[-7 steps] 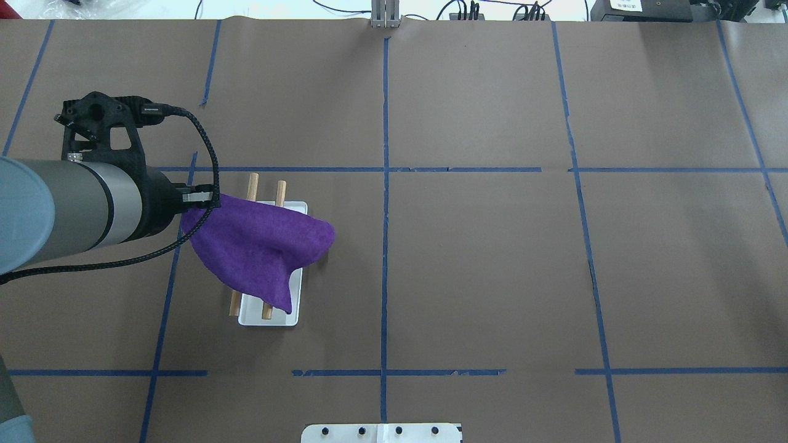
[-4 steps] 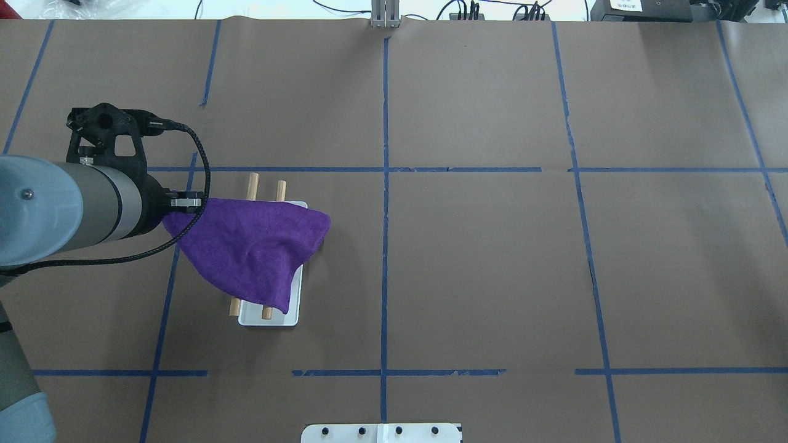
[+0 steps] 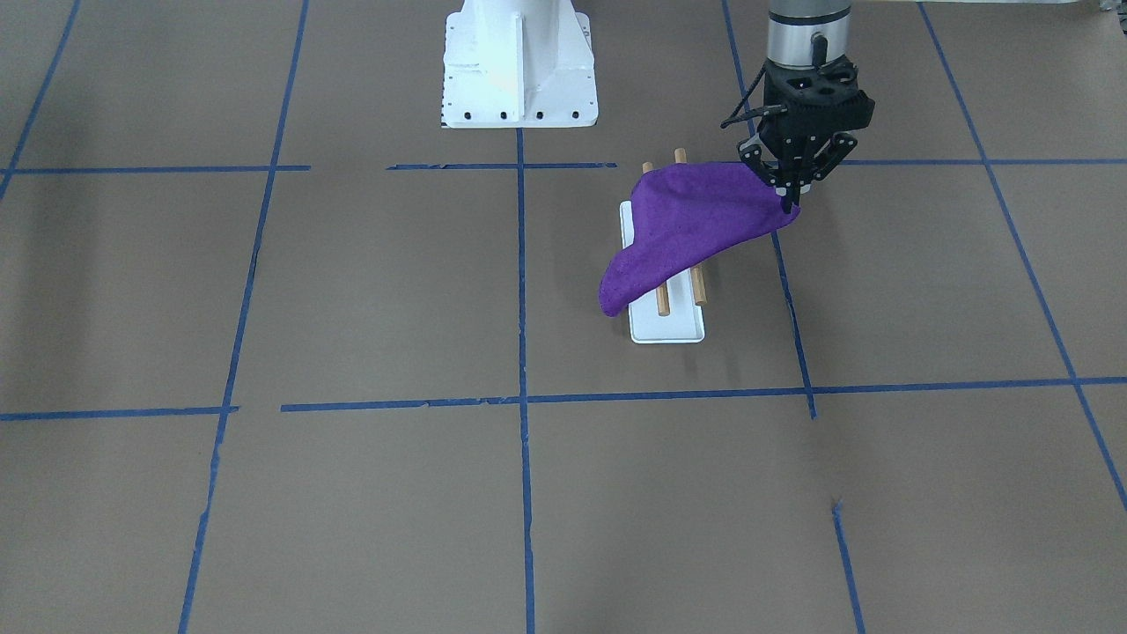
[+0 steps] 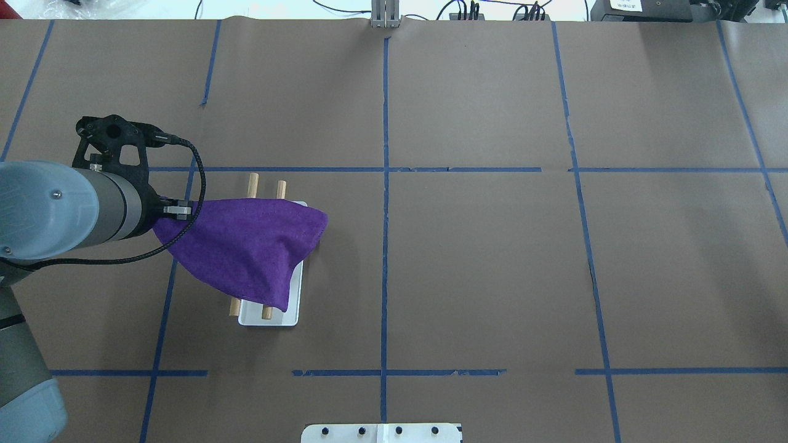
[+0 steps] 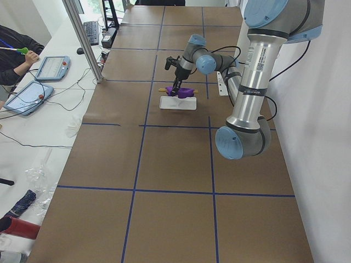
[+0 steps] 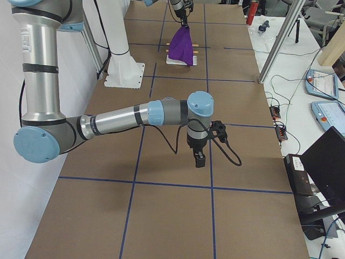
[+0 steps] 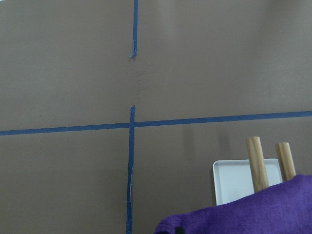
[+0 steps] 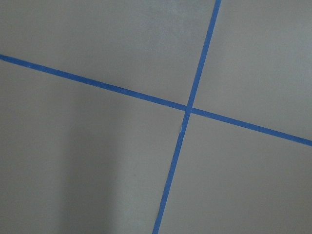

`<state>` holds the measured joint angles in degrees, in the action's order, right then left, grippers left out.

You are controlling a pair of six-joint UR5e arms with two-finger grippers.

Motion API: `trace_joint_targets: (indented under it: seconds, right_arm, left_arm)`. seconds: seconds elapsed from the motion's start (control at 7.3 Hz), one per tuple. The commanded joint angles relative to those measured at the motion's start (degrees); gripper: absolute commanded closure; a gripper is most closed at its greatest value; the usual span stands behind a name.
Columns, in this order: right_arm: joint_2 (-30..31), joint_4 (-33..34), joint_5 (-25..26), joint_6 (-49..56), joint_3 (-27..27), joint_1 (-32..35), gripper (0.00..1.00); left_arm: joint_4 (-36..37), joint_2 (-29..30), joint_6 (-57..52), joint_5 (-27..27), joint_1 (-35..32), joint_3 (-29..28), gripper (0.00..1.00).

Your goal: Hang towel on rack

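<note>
The purple towel (image 4: 246, 246) lies draped across the rack's two wooden rods (image 4: 252, 184), with one end hanging past the white base (image 4: 294, 301) on the side toward the table's middle. My left gripper (image 3: 786, 204) is shut on the towel's (image 3: 687, 224) corner and holds it up beside the rack (image 3: 669, 330), on its outer side. The left wrist view shows the towel's edge (image 7: 243, 214), the rod ends (image 7: 256, 161) and the base (image 7: 231, 180). My right gripper (image 6: 199, 160) hangs over bare table far from the rack; I cannot tell if it is open or shut.
The large white metal pedestal (image 3: 518, 62) stands at the robot's side of the table, near the rack. Blue tape lines cross the brown table (image 4: 492, 258). Tablets (image 5: 52, 68) and an aluminium post (image 5: 82, 38) stand at the far side.
My left gripper has moved away from the rack toward the table's left end with the towel corner, dragging the towel further across the rods. The rack has not moved.
</note>
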<state>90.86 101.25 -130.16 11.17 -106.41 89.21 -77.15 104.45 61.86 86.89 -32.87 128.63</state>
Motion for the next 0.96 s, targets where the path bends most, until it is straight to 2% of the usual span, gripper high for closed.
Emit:
trace_joint_targets:
  seconds: [0.0, 0.14, 0.27, 0.55, 0.82]
  right_arm:
    - [0.19, 0.0, 0.0, -0.01, -0.03, 0.0, 0.0]
    - [0.37, 0.0, 0.08, -0.1, -0.03, 0.09, 0.0]
    - [0.46, 0.0, 0.08, -0.1, 0.06, 0.09, 0.0]
    - [0.63, 0.0, 0.35, 0.08, 0.06, 0.09, 0.0]
    - [1.51, 0.0, 0.26, 0.43, -0.03, 0.09, 0.0]
  left_arm:
    - [-0.02, 0.05, -0.6, 0.03, -0.08, -1.28, 0.85]
    - [-0.1, -0.03, -1.29, 0.03, -0.08, -2.76, 0.2]
    - [-0.1, -0.03, -1.56, 0.03, -0.26, -3.56, 0.0]
    - [-0.1, -0.38, -9.15, 0.12, -4.01, -3.56, 0.0]
    - [0.07, -1.18, -20.13, 2.56, -12.16, -4.35, 0.0]
